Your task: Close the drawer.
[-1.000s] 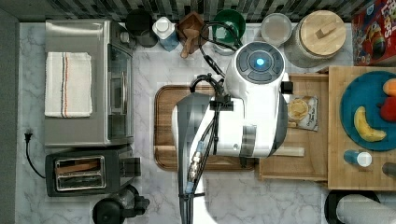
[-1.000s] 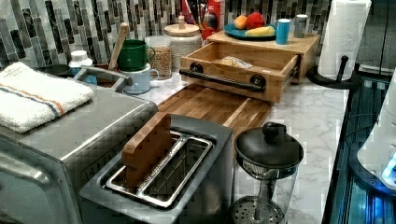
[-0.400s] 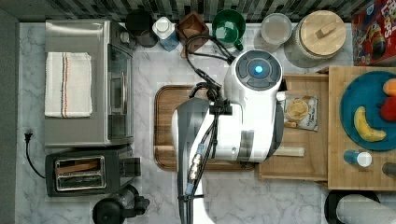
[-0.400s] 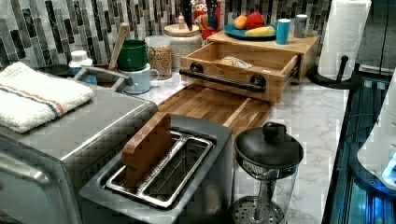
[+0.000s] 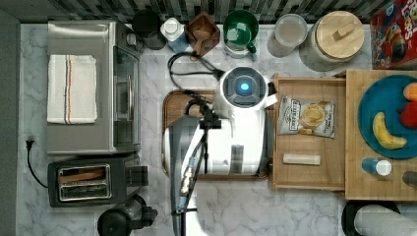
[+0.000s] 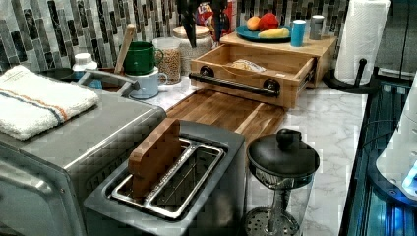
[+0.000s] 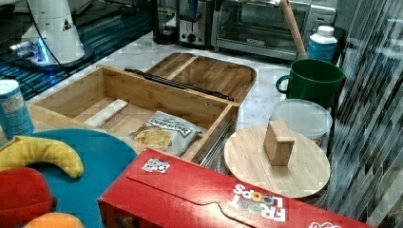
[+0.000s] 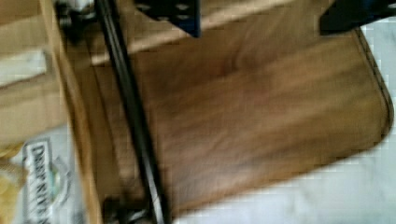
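Beneath the light wood top that carries the blue plate, the drawer stands pulled well out, its raised rims boxing in a chip bag and a pale stick-shaped packet. Its long black bar handle runs along the front edge on two round posts, and that edge lies right at the rim of the dark rounded-corner tray, which spreads flat in front of the drawer. In the right view the metal slide rail shows along the drawer's side, next to the wood-lidded jar.

My white arm hangs over the tray, just off the drawer's handle side. In the wrist view my gripper sits above the tray with the black bar close by; two dark fingertips stand apart with bare wood between them, so my hand is released and grips nothing.

Beyond the tray from the drawer, marble counter lies bare along the drawer's near side in the top view. Farther off past the tray are the toaster oven and the toaster.

Readable print: "FROOT LOOPS" on the red cereal box beside the plate, and "DEEP RIVER" on the chip bag in the wrist view.
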Controlling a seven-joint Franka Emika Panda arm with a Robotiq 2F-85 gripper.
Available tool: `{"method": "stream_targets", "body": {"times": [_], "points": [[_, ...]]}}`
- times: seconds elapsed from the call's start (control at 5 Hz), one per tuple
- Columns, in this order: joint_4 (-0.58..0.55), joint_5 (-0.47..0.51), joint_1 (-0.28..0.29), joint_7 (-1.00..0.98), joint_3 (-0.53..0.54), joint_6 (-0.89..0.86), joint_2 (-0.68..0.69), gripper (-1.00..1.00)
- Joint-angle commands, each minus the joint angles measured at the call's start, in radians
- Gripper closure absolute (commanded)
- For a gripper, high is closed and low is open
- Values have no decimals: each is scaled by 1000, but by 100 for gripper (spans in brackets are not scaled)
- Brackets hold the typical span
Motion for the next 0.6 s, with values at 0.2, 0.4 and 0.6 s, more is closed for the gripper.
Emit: {"method": "stream_targets", "body": {"times": [0.2, 0.4, 0.6], "points": [[-123, -37, 39, -183, 47, 143, 16, 100], [-126, -66, 58, -195, -7, 206, 91, 100], [-132, -68, 6, -222, 5, 255, 143, 100]]}}
